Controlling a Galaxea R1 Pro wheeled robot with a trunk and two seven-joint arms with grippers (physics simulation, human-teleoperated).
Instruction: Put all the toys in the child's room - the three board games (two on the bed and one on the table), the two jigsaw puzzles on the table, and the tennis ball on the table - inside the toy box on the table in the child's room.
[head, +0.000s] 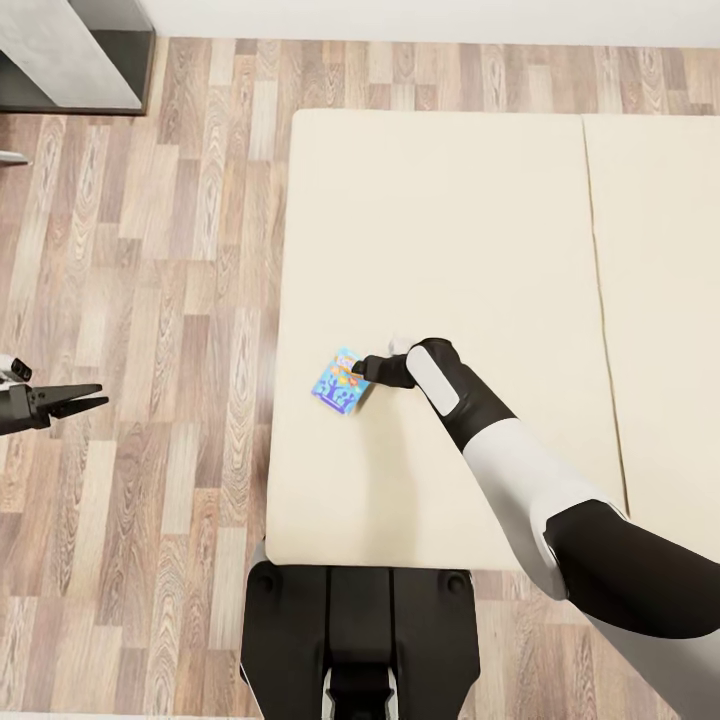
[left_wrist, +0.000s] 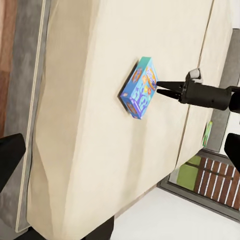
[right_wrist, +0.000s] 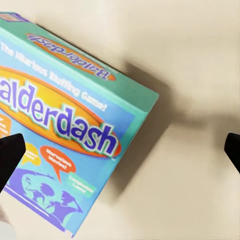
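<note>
Though it looks light and stiff, the Balderdash board game (head: 339, 382) is a glossy carton likely to slip, so pinching across a thin edge seems best. It lies on the bed (head: 450, 230), near its floor-side edge. Right tool (head: 362, 371) meets its corner, fingers spread. Left tool (head: 85, 398) hangs apart, fingers wide open.

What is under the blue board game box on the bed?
The board game lies on the bare cream mattress, which shows all around it. The patch beneath the box is covered. The right gripper is at its edge.
</note>
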